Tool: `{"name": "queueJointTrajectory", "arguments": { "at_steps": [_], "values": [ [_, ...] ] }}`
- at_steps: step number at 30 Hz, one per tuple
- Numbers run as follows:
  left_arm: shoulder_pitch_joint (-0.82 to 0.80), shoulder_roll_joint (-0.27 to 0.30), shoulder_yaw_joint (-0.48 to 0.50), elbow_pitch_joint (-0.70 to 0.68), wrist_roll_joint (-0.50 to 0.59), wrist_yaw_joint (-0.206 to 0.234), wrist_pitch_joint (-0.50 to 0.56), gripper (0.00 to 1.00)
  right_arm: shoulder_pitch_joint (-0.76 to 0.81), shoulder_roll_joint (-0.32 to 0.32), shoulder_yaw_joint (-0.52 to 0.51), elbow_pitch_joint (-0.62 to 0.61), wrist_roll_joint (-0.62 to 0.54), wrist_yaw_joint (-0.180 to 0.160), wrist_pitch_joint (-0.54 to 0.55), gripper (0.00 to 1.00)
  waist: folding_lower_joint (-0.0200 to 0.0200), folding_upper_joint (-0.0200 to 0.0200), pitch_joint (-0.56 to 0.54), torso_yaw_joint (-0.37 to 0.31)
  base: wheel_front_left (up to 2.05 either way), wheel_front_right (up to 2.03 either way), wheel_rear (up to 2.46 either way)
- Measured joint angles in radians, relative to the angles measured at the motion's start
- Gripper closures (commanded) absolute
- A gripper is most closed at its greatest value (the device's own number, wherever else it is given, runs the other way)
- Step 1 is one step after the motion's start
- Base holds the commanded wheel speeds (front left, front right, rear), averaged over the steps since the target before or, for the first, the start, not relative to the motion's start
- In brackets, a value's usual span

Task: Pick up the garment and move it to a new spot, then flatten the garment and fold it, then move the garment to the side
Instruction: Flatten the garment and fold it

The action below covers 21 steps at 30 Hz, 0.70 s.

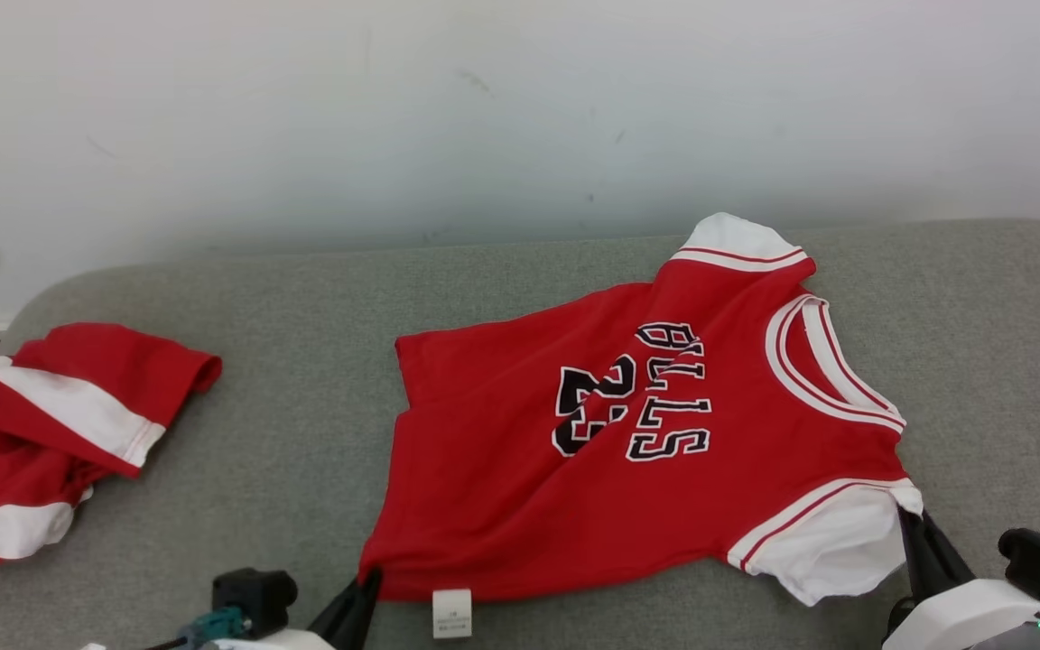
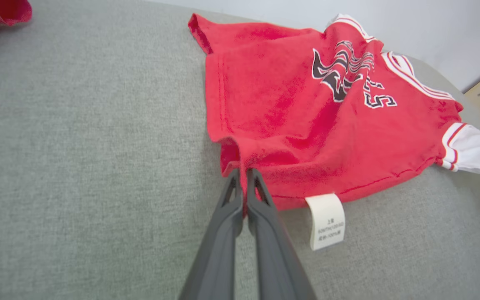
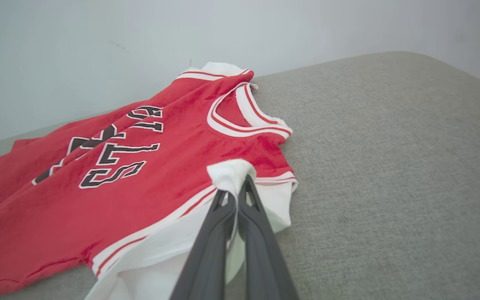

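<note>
The garment [image 1: 628,433] is a red jersey with white sleeve trim and black lettering, spread on the grey cushion with its collar toward the right. My left gripper [image 1: 366,582] is shut on the garment's near hem corner [image 2: 240,166], beside a white care label [image 2: 326,221]. My right gripper [image 1: 913,524] is shut on the near white sleeve [image 3: 231,173]; the sleeve cloth bunches up between its fingers. In the right wrist view the garment [image 3: 140,175] lies left of the dark fingers [image 3: 219,233].
A second red and white piece of clothing [image 1: 41,433] lies crumpled at the cushion's left end. The grey cushion [image 1: 258,316] runs back to a pale wall [image 1: 484,108]. Bare cushion stretches right of the collar [image 3: 390,166] and left of the hem [image 2: 77,166].
</note>
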Motion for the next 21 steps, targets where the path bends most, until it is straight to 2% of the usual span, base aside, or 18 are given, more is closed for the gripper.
{"name": "queueJointTrajectory", "arguments": {
  "at_steps": [6, 11, 16, 21],
  "values": [
    [-0.038, 0.029, 0.034, -0.072, 0.003, 0.007, -0.029, 1.00, 0.003, -0.018, -0.013, -0.192, 0.089, 0.000, 0.022, 1.00, 0.0000, 0.0000, 0.019, -0.007, 0.00, 0.00, 0.00],
    [-0.173, 0.061, 0.054, -0.075, 0.021, -0.019, -0.007, 1.00, -0.098, -0.036, 0.009, -0.278, 0.145, 0.000, 0.066, 1.00, 0.0000, 0.0000, 0.067, -0.010, 0.00, 0.00, 0.00],
    [-0.391, 0.080, 0.087, -0.004, 0.019, -0.069, 0.025, 1.00, -0.293, -0.060, 0.042, -0.285, 0.201, 0.000, 0.107, 1.00, 0.0000, 0.0000, 0.141, -0.012, 0.00, 0.00, 0.00],
    [-0.650, 0.083, 0.095, 0.148, 0.006, -0.132, 0.056, 1.00, -0.535, -0.076, 0.059, -0.213, 0.272, 0.000, 0.125, 1.00, 0.0001, 0.0000, 0.226, -0.010, 0.00, 0.00, 0.00]
  ]
}}
